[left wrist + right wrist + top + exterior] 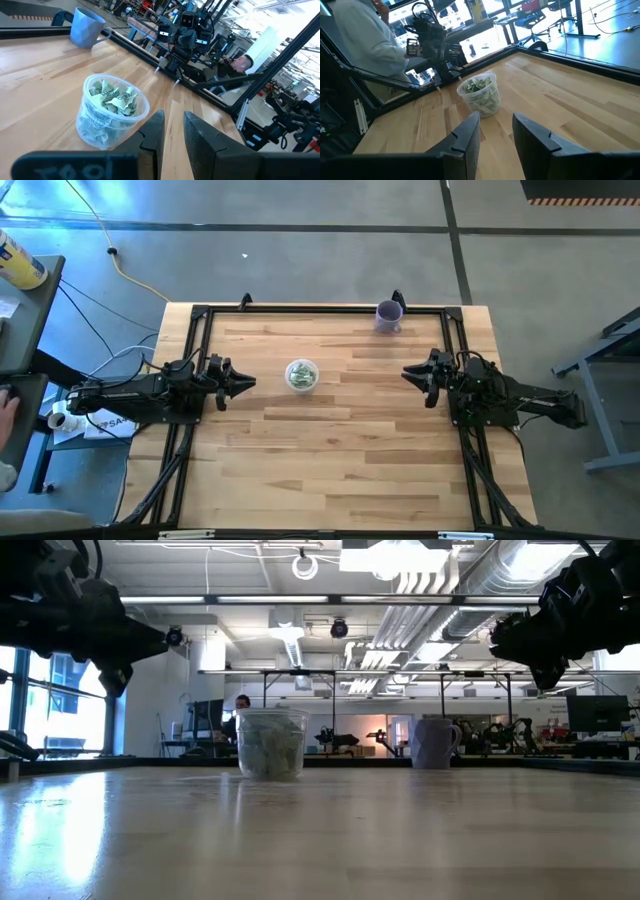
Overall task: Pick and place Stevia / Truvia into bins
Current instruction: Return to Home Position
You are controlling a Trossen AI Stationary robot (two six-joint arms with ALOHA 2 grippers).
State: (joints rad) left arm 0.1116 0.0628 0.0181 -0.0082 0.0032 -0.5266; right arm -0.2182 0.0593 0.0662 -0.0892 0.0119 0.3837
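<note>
The translucent round cup (301, 375) stands on its base near the middle of the table, filled with green and white Stevia packets (116, 97); it also shows in the low view (271, 743) and the right wrist view (481, 93). My left gripper (248, 383) hovers above the table just left of the cup, its fingers (172, 135) a little apart and holding nothing. My right gripper (408, 373) hovers well to the right of the cup, fingers (496, 131) slightly apart and empty. I see no loose packets on the table.
A purple mug (389, 315) stands near the table's far edge, right of centre. A black frame rail (320, 308) runs round the tabletop. Bare wood lies on the near half of the table. A person stands beyond the left edge (365, 35).
</note>
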